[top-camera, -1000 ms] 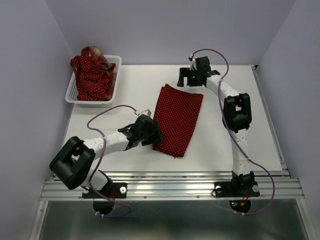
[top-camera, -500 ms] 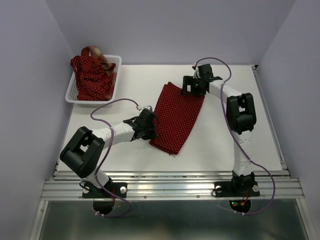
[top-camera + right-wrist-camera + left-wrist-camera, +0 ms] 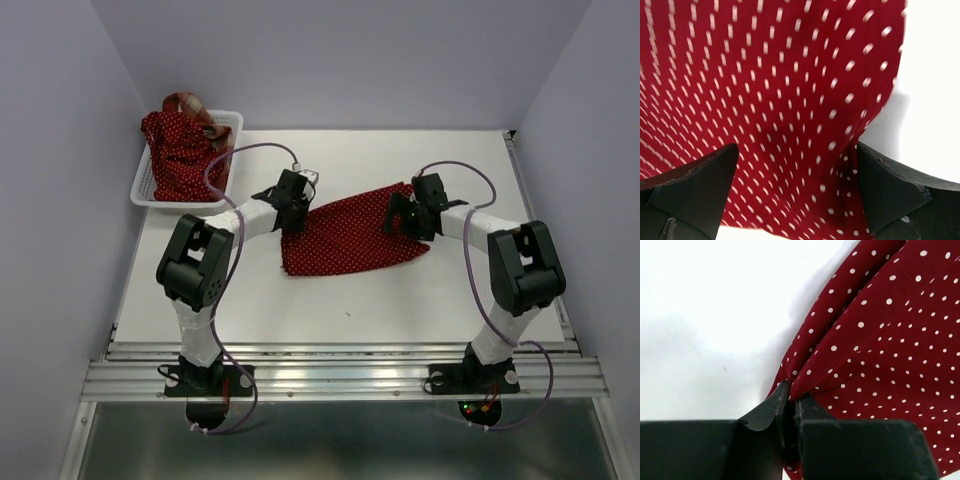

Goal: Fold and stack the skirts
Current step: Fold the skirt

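Skirt [image 3: 350,238], dotted: swung from lengthwise to crosswise on surface [image 3: 450,290] since a second ago. Left hand [image 3: 790,395] clamped on one end; right hand [image 3: 796,150] apart over the other. We judge it not yet squared up for folding.

Soft, even overhead light fills the top view. The white worktop [image 3: 400,290] is bright, almost washed out, with only faint shadows under the arms. The left wrist view is crisp on the dotted skirt [image 3: 880,340], with a pale grey shadow beside it. The right wrist view is blurred, its dots smeared into streaks, and the right gripper [image 3: 795,165] looks dark and underexposed.
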Motion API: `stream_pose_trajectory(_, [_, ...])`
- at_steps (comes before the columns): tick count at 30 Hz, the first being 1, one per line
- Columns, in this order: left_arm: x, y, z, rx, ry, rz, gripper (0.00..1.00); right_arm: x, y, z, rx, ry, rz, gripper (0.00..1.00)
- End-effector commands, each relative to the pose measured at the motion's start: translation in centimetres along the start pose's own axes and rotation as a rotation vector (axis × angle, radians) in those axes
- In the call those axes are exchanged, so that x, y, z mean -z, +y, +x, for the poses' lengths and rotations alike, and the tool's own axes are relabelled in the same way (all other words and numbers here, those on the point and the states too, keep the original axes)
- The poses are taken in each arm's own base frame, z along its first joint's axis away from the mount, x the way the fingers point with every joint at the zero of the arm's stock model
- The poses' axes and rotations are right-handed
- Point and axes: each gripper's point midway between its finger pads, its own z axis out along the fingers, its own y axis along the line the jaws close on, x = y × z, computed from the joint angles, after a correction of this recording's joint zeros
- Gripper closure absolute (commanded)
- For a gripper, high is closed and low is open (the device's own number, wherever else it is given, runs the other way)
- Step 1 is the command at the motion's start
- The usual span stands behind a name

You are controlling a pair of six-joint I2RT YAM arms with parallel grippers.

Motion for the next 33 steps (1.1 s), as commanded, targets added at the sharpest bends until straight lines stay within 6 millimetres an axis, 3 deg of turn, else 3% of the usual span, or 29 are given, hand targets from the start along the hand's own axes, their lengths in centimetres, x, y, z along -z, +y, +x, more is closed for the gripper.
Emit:
stream_pose_trajectory(1, [-0.1, -0.5, -6.2, -0.308, -0.105, 0.03, 0.94, 1.8, -1.1, 2.6, -0.1, -0.054, 0.149, 0.0])
stream_pose_trajectory(2, [-0.4, -0.3, -6.6, -0.329, -0.104, 0.027, 0.92, 2.2, -1.6, 3.2, -0.121, -0.057, 0.166, 0.0])
stream_pose_trajectory(3, [-0.9, -1.0, -8.0, -0.366, -0.121, 0.057, 0.84, 2.9, -1.9, 4.5, -0.151, -0.055, 0.177, 0.0])
stream_pose_trajectory(4, [-1.2, -0.8, -8.0, -0.376, -0.098, 0.055, 0.82, 3.3, -2.3, 5.0, -0.172, -0.061, 0.192, 0.0])
stream_pose_trajectory(5, [-1.5, -0.7, -8.9, -0.38, -0.112, 0.043, 0.82, 3.8, -2.5, 5.3, -0.191, -0.067, 0.198, 0.0])
stream_pose_trajectory(6, [-2.5, -0.3, -8.3, -0.381, -0.072, 0.035, 0.8, 4.2, -2.8, 5.5, -0.196, -0.081, 0.218, 0.0])
stream_pose_trajectory(7, [-2.5, -0.4, -9.8, -0.384, -0.091, 0.032, 0.73, 5.1, -3.0, 5.6, -0.211, -0.103, 0.227, 0.0])
stream_pose_trajectory(8, [-3.3, 0.0, -9.2, -0.378, -0.057, 0.028, 0.67, 5.6, -3.5, 5.2, -0.202, -0.129, 0.25, 0.0])
stream_pose_trajectory(11, [-3.1, 0.1, -10.6, -0.349, -0.065, 0.03, 0.46, 7.1, -3.4, 3.4, -0.17, -0.182, 0.263, 0.0])
stream_pose_trajectory(12, [-2.9, 0.1, -11.0, -0.341, -0.075, 0.037, 0.26, 7.5, -3.8, 3.1, -0.156, -0.186, 0.293, 0.0])
stream_pose_trajectory(15, [-1.5, -0.1, -12.1, -0.318, -0.111, 0.051, 0.01, 8.3, -3.1, 0.8, -0.128, -0.225, 0.304, 0.0])
stream_pose_trajectory(18, [0.7, 0.4, -13.5, -0.264, -0.157, 0.022, 0.01, 9.2, -2.4, -0.7, -0.106, -0.238, 0.302, 0.0])
stream_pose_trajectory(24, [5.4, 4.8, -15.2, -0.058, -0.223, -0.08, 0.01, 10.5, -0.3, -1.4, -0.031, -0.222, 0.203, 0.0])
stream_pose_trajectory(27, [6.3, 6.2, -13.9, 0.021, -0.22, -0.06, 0.01, 10.7, 0.5, -1.3, -0.007, -0.211, 0.153, 0.0])
stream_pose_trajectory(28, [5.5, 5.5, -11.8, 0.045, -0.181, -0.003, 0.01, 10.7, 0.8, -1.4, 0.007, -0.213, 0.14, 0.0])
stream_pose_trajectory(33, [5.0, 3.7, -8.8, 0.083, -0.157, 0.123, 0.01, 10.4, 2.1, -1.6, 0.038, -0.189, 0.08, 0.0])
